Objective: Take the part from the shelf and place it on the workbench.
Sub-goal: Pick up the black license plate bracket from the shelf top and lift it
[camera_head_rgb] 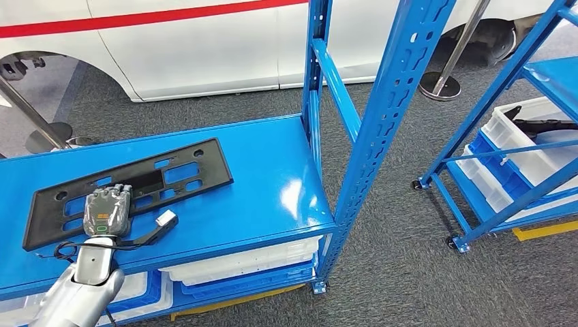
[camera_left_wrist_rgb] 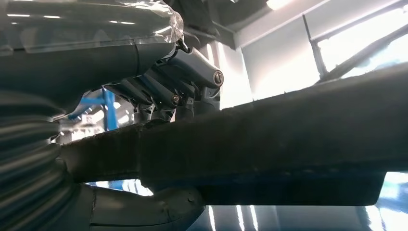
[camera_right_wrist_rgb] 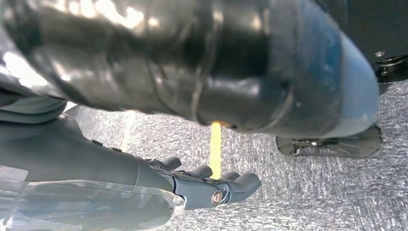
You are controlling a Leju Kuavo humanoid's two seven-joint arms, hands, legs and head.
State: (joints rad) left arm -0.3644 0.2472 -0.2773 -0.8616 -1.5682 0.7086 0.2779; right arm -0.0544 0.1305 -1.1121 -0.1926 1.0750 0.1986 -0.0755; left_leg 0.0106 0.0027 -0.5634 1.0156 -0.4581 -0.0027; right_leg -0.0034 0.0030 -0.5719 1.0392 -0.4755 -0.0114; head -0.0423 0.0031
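The left hand sits on top of the part, so the bit of the part under it is hidden. Its fingertips can't be seen from above. In the left wrist view the part is a dark blur that runs off the edge, and the fingers bend down behind it. The right hand is partly behind shiny plastic wrap. The white bins under the shelf are mostly hidden by it. The car is cut off at the top.
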